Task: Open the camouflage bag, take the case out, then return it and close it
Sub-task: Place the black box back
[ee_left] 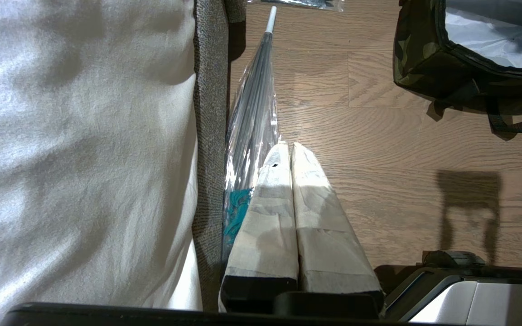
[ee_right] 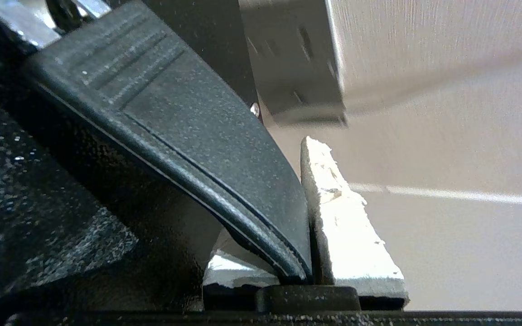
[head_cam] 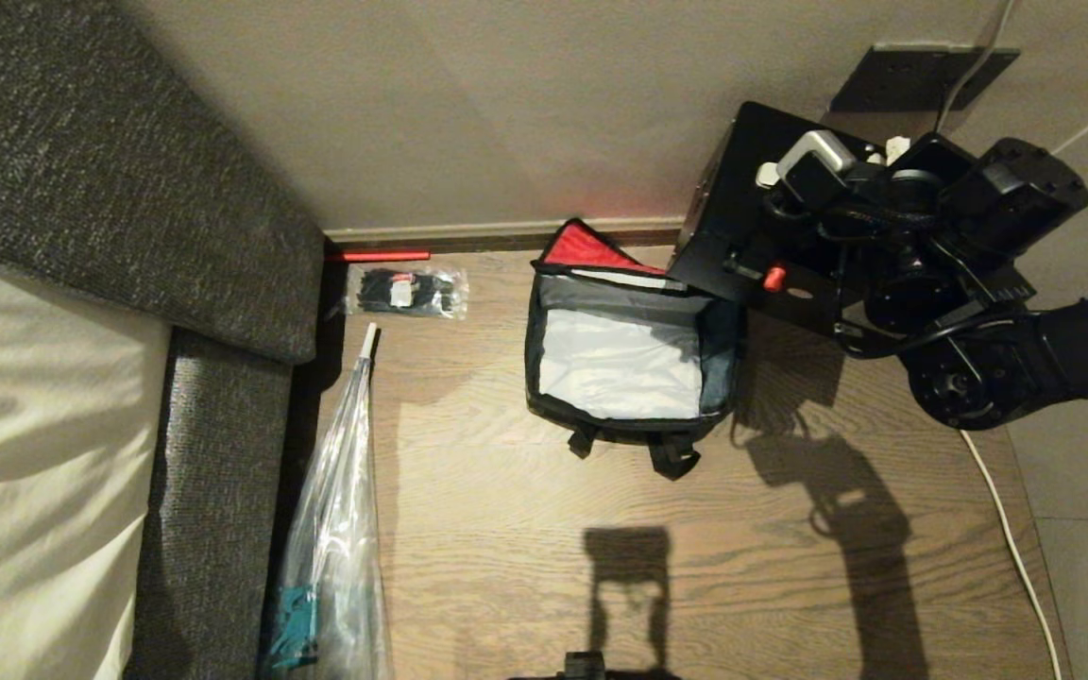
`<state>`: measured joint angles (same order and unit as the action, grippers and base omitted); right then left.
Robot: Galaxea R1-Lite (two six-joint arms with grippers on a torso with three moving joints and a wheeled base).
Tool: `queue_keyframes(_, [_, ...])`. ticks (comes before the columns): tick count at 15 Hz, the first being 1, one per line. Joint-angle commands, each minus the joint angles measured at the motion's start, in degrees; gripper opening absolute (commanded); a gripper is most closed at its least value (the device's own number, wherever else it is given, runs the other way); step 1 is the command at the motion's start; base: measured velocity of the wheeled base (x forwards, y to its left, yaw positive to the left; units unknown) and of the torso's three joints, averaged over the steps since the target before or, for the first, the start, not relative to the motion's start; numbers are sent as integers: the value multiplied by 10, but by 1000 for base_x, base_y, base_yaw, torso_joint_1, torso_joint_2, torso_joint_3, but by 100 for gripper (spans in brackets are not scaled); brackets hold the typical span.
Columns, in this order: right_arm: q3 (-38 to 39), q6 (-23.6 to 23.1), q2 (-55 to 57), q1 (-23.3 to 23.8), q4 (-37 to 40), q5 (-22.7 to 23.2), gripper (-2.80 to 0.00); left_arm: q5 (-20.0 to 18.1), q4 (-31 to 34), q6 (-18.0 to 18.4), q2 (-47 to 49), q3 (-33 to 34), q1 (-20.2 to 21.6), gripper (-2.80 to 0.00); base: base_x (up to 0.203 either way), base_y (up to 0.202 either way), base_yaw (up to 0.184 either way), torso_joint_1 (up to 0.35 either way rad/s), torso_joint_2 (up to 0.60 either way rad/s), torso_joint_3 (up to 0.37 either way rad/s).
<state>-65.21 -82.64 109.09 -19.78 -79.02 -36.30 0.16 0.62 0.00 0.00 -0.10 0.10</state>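
The camouflage bag [head_cam: 634, 349] is seen open on the wooden floor [head_cam: 506, 529], its red-lined lid [head_cam: 591, 250] folded back toward the wall and its pale grey interior bare. The case [head_cam: 752, 255] is held clear of the bag, just beyond the bag's far right corner and lifted above it, tilted so that one corner overhangs the bag's rim. It is carried by the right gripper [ee_right: 308, 213], whose padded fingers [ee_right: 347, 226] are pinched together on a thin black handle-like edge of the case (seen closely in the right wrist view). The left gripper [ee_left: 292, 151] is parked well to the left of the bag, beside a clear-wrapped umbrella [ee_left: 254, 104] along the sofa [ee_left: 209, 113], its two fingers pressed together on nothing.

Removal is judged done, with the return still to come. The grip is taken on a narrow edge only, so the case could swing or slip if it is moved quickly. Since the case is nearly as wide as the bag, a skewed descent could catch the soft rim and drag or tip the bag. The folded lid could also be trapped under the case.
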Motion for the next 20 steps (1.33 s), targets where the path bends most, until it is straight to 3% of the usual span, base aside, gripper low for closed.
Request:
queue_keyframes(1, [1, 5, -4, -39, -8, 0, -280, 0, 0, 0, 0, 0, 0, -280, 0, 0, 0, 0, 0, 0])
queue_keyframes(7, [7, 36, 30, -105, -4, 1, -280, 0, 0, 0, 2, 0, 0, -280, 0, 0, 0, 0, 0, 0])
queue_keyframes(12, [-31, 67, 71, -143, -3, 5, -280, 0, 0, 0, 6, 0, 0, -280, 0, 0, 0, 0, 0, 0])
queue_keyframes(20, [-37, 88, 119, -153, -2, 56, -280, 0, 0, 0, 13, 0, 0, -280, 0, 0, 0, 0, 0, 0])
